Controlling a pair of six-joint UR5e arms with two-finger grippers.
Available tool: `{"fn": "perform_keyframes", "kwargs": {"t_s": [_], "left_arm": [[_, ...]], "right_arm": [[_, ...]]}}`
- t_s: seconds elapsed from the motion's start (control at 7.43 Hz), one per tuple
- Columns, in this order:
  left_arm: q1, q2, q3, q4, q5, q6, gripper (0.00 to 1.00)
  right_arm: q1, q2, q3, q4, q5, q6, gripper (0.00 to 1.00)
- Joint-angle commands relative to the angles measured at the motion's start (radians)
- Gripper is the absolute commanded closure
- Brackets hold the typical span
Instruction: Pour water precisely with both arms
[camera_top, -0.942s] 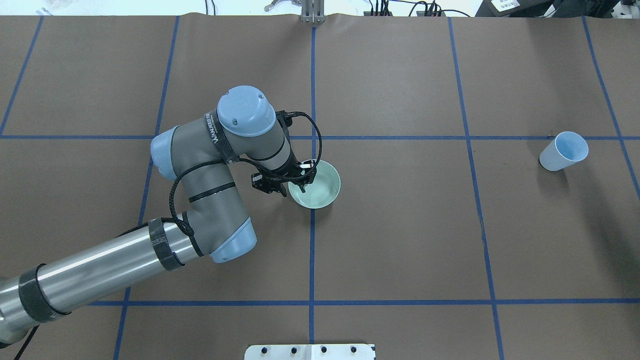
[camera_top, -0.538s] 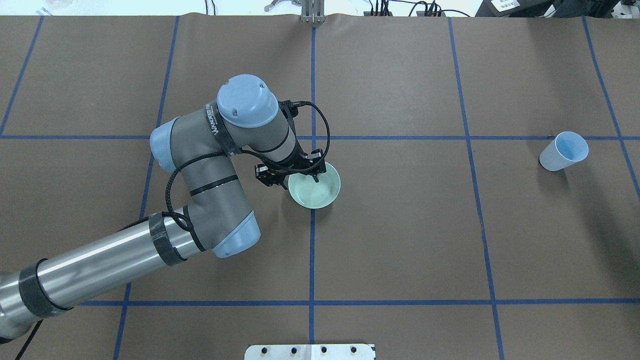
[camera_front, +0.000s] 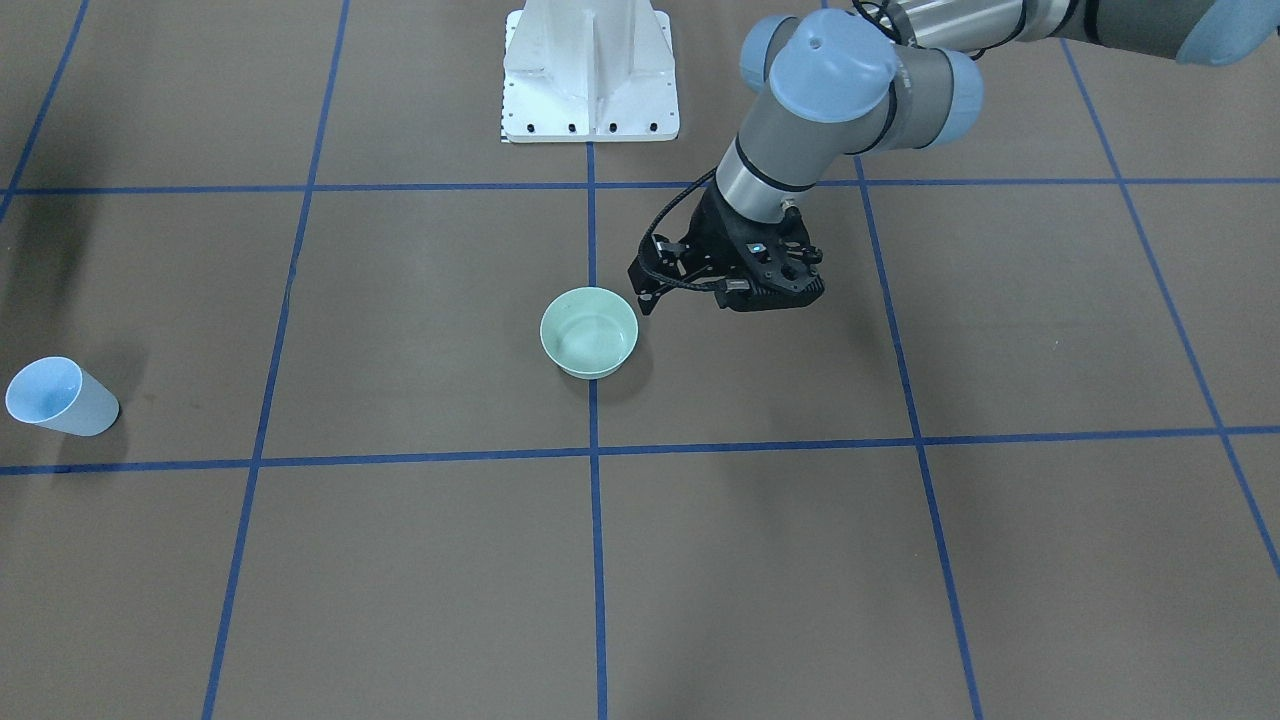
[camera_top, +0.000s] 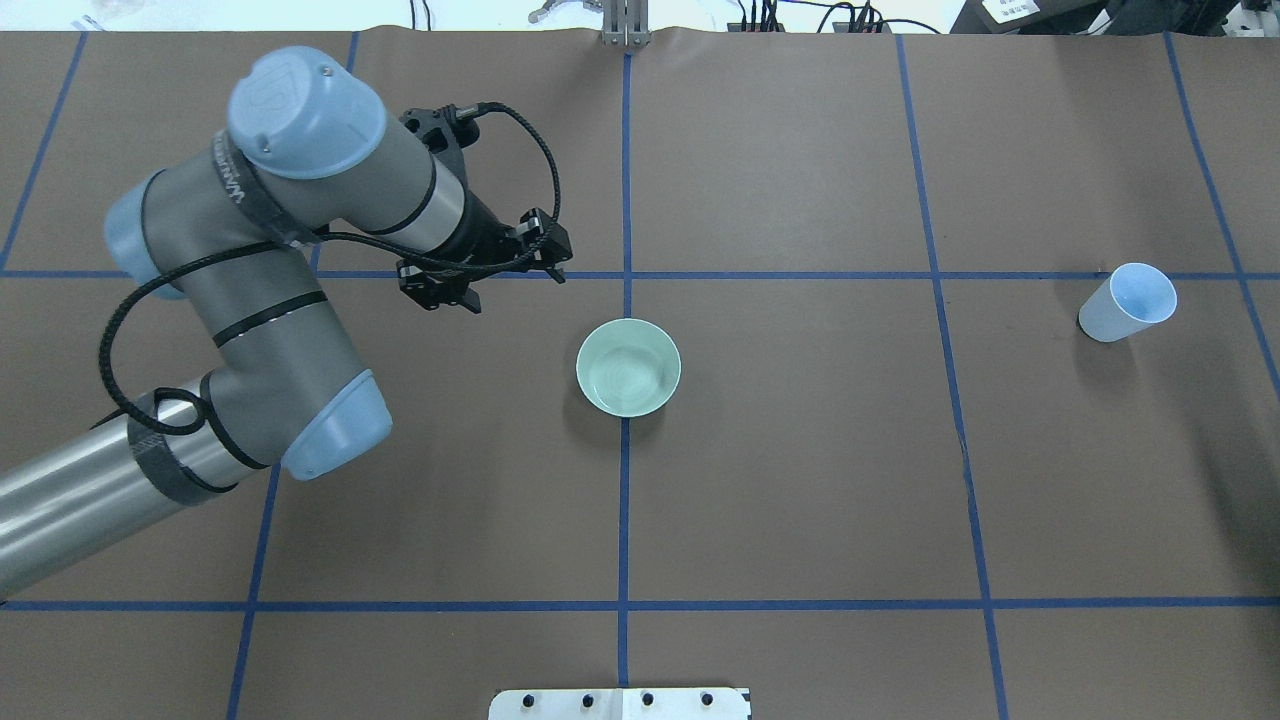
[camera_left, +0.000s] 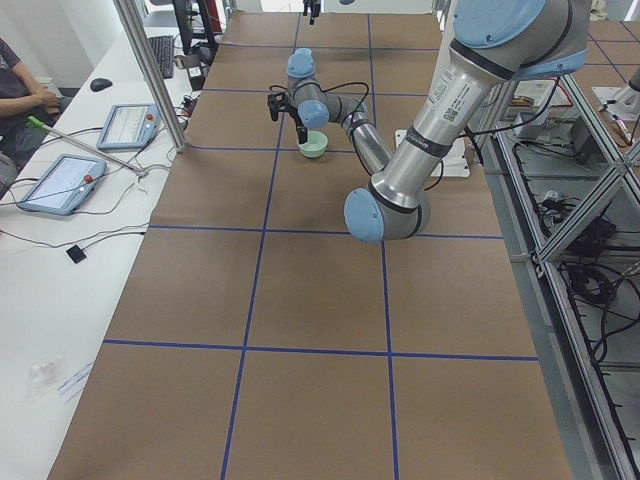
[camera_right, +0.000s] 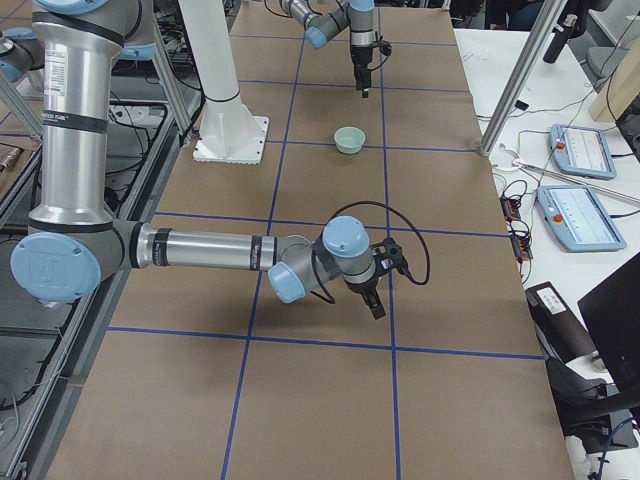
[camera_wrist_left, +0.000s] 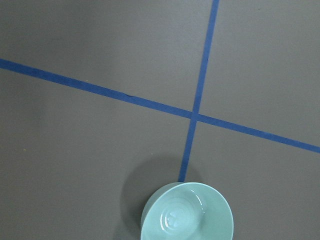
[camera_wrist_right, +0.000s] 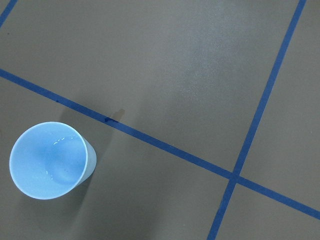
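Note:
A mint-green bowl (camera_top: 628, 367) stands upright at the table's middle, on a blue tape line; it also shows in the front view (camera_front: 589, 332) and the left wrist view (camera_wrist_left: 186, 212). My left gripper (camera_top: 550, 262) hangs above the table, apart from the bowl on its left side, open and empty (camera_front: 648, 290). A light blue cup (camera_top: 1127, 302) stands upright at the far right, with wet glints inside (camera_wrist_right: 48, 160). My right gripper (camera_right: 375, 298) shows only in the exterior right and left views; I cannot tell whether it is open or shut.
The white bolted pedestal (camera_front: 590, 70) stands at the robot's side of the table. Blue tape lines grid the brown table cover (camera_top: 800, 450). A side desk with tablets (camera_right: 575, 150) and a metal post (camera_left: 150, 70) run along the far edge.
My left gripper, with one finger inside the bowl's rim at first, has come off it, risen and moved a little to the left. The bowl and the cup have not moved.

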Motion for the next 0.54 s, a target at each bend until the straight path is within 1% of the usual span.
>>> {"fn": "perform_keyframes", "kwargs": {"t_s": [0.0,0.13,0.27,0.4], "left_arm": [[-0.052,0.175,-0.083,-0.009,-0.004,0.231,0.00],[-0.078,0.220,-0.091,-0.009,-0.003,0.325,0.00],[-0.092,0.231,-0.088,-0.009,0.000,0.345,0.00],[-0.095,0.231,-0.082,-0.011,0.000,0.343,0.00]], "right_arm": [[-0.004,-0.117,-0.006,0.342,0.025,0.154,0.00],[-0.004,-0.128,-0.011,0.385,0.087,0.199,0.00],[-0.004,-0.133,-0.034,0.453,0.098,0.201,0.00],[-0.006,-0.136,-0.080,0.537,0.088,0.203,0.00]]}}
